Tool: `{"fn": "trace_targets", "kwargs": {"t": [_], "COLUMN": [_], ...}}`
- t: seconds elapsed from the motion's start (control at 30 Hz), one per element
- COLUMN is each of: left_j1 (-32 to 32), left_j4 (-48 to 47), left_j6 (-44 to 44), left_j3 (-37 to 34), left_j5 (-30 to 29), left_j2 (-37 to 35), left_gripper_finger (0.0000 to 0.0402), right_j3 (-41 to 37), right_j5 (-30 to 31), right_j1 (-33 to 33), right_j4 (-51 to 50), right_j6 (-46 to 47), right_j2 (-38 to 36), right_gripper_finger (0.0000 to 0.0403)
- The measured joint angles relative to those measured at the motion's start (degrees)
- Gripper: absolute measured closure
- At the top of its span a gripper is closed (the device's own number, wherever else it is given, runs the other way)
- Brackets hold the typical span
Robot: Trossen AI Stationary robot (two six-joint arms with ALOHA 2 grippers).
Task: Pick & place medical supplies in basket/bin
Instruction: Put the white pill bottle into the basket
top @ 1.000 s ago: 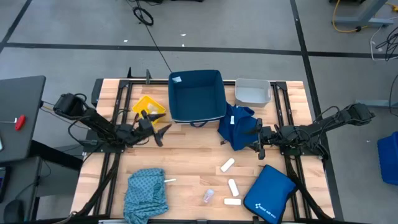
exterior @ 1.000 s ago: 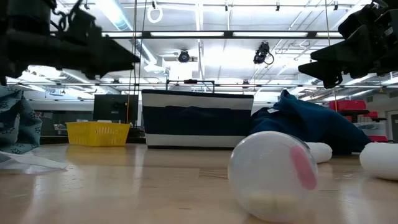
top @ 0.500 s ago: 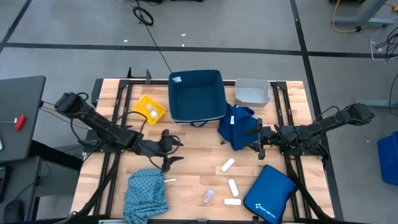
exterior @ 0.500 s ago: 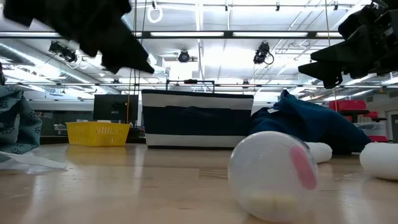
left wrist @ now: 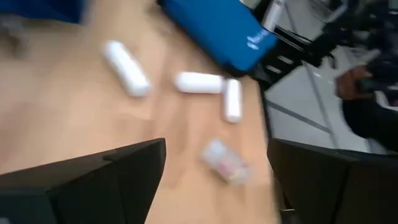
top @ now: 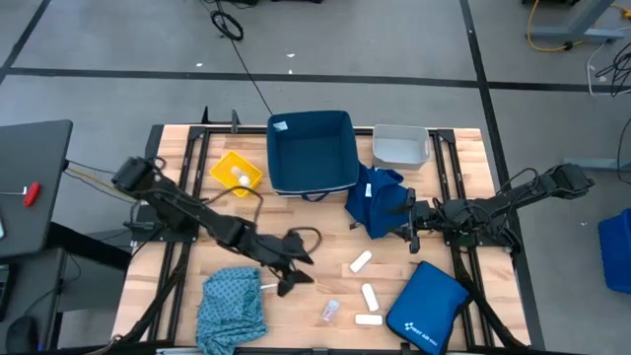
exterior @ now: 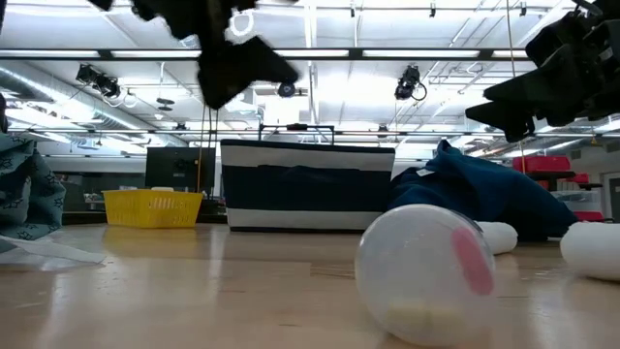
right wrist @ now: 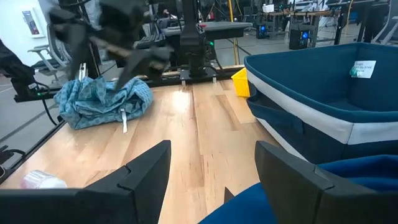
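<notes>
honestly, here's how it looks to me right now:

left gripper: your left gripper [top: 293, 268] is spread wide with nothing in it, out over the middle of the table between the teal patterned cloth [top: 231, 305] and the white packets, with the clear vial [left wrist: 224, 163] on the table just ahead of its fingers.

right gripper: right gripper [top: 410, 223] is parked above the dark blue cloth [top: 375, 201], jaws open, empty as far as i can see.

vial risk: that vial is a smooth round plastic thing lying on its side. i'd guess that if you close off-centre it squirts out and rolls, maybe toward the near table edge.

packet risk: the three white oblong packets [top: 361, 260] sit close by. they look light and rounded, so a sweeping finger could knock one away.

cloth risk: both cloths are soft and crumpled. the blue one lies right up against the navy blue bin [top: 313, 151], so a shallow pinch might grab only a fold and drag the rest.

bins: the small yellow bin [top: 237, 172] already has something small and pale in it; the pale grey bin [top: 399, 145] looks bare. all are rigid rectangular tubs.

pouch: the flat royal-blue zip pouch [top: 426, 307] is slick looking and right beside the packets, so don't snag it.

table: light wood slats, smooth, so nothing stops a roll.
</notes>
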Motion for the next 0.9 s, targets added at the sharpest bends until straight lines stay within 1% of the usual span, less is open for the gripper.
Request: {"fn": "trace_targets", "kwargs": {"t": [0.1, 0.17, 0.3, 0.4, 0.47, 0.6, 0.67, 0.9], "left_j1": [-0.25, -0.55, -1.30, -1.73, -1.95, -1.93, -1.93, -0.86], "left_j4": [-1.10, -3.89, -11.17, -13.33, -14.24, -14.52, -14.62, -19.45], "left_j6": [-2.17, -2.89, -3.21, -3.88, -5.64, -10.88, -13.40, -18.59], "left_j3": [5.45, 9.02, 16.04, 20.23, 22.72, 25.97, 26.98, 29.26], "left_j5": [4.14, 6.59, 8.00, 8.22, 9.43, 12.88, 13.58, 11.24], "left_j2": [5.28, 8.13, 12.74, 15.78, 17.80, 21.58, 22.98, 26.52], "left_gripper_finger": [0.0114, 0.0114, 0.0114, 0.0114, 0.0114, 0.0114, 0.0114, 0.0114], "right_j3": [0.00, 0.00, 0.00, 0.00, 0.00, 0.00, 0.00, 0.00], "right_j5": [0.00, 0.00, 0.02, 0.01, 0.02, 0.02, 0.02, 0.04], "right_j1": [0.00, 0.00, 0.00, 0.00, 0.00, 0.00, 0.00, 0.00], "right_j4": [0.03, 0.36, 1.20, 2.95, 3.95, 5.25, 5.08, 4.35], "right_j6": [0.07, -0.07, -1.39, -3.25, -4.35, -5.87, -6.20, -7.15], "right_j2": [0.00, 0.00, -0.02, -0.02, -0.02, -0.03, 0.00, -0.02], "right_gripper_finger": [0.0160, 0.0160, 0.0160, 0.0160, 0.0160, 0.0160, 0.0160, 0.0160]}}
